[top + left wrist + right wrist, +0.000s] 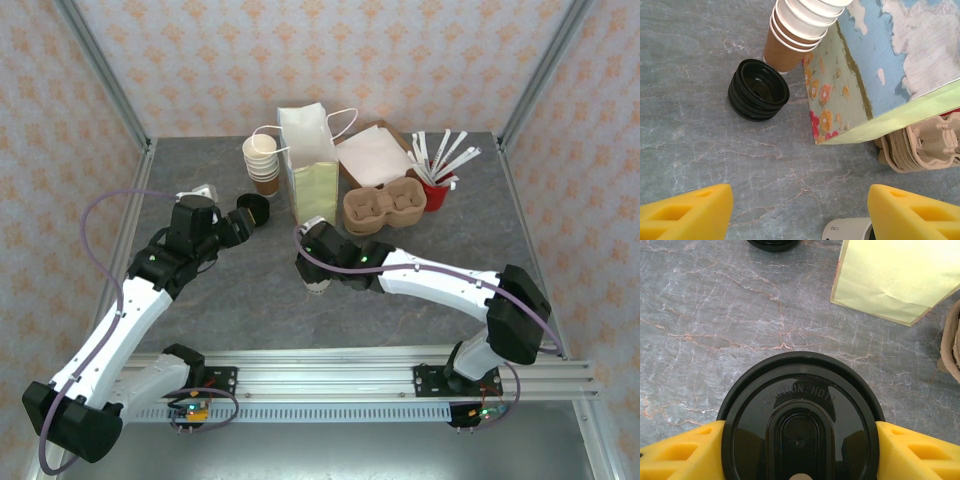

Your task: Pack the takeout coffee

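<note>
Centrally, right pincer [800, 455] apart over takeout coffee [800, 405], left pincer [800, 210] apart over open table [690, 125], paper bag [895, 275] edge near.

The takeout coffee [800, 430] stands upright, its black "CAUTION: HOT" lid on, bottom centre of the right wrist frame.

The takeout coffee [800, 410] sits low in the middle, and its black lid reads "CAUTION: HOT". The yellow fingers [682, 452] of the right gripper [800, 447] are open just above the lid. On the grey marbled table [715, 315] behind it, a pale yellow paper bag [895, 275] stands at the top right.
</note>
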Controlling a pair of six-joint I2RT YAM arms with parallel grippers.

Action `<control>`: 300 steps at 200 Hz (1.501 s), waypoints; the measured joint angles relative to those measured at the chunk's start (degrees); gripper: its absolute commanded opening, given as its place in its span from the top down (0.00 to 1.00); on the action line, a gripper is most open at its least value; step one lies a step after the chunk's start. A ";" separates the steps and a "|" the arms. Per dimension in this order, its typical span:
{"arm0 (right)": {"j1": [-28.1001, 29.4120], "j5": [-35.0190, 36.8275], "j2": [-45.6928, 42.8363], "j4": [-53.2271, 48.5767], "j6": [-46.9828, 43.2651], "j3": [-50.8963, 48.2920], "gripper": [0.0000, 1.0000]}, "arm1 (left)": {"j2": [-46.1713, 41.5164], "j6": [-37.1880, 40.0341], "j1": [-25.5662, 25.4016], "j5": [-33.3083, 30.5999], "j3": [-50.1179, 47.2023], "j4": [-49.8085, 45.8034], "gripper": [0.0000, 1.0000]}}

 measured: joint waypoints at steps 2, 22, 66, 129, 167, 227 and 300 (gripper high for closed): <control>0.00 -0.07 0.00 0.00 0.00 0.00 0.32 | 0.02 0.00 0.00 0.00 0.00 0.02 0.28; 0.00 -0.35 0.00 -0.24 0.02 0.00 0.32 | 0.15 0.00 0.00 0.09 0.00 0.09 0.28; 0.00 -0.55 0.63 -0.39 0.02 0.00 0.32 | 0.37 0.04 0.00 1.40 0.00 0.17 0.28; 0.00 -0.72 0.92 -0.39 0.48 0.00 0.32 | 0.24 3.56 0.00 6.16 0.00 -0.31 0.27; 0.00 -0.98 0.92 -0.50 0.90 0.00 0.32 | -0.52 4.70 0.00 7.34 0.00 -1.84 0.26; 0.00 -0.96 0.92 -1.64 0.92 0.00 0.32 | -0.52 5.95 0.00 9.11 0.00 -3.72 0.25; 0.00 -0.96 1.11 -1.60 1.99 0.07 0.33 | -0.52 6.01 0.00 9.14 0.02 -4.81 0.24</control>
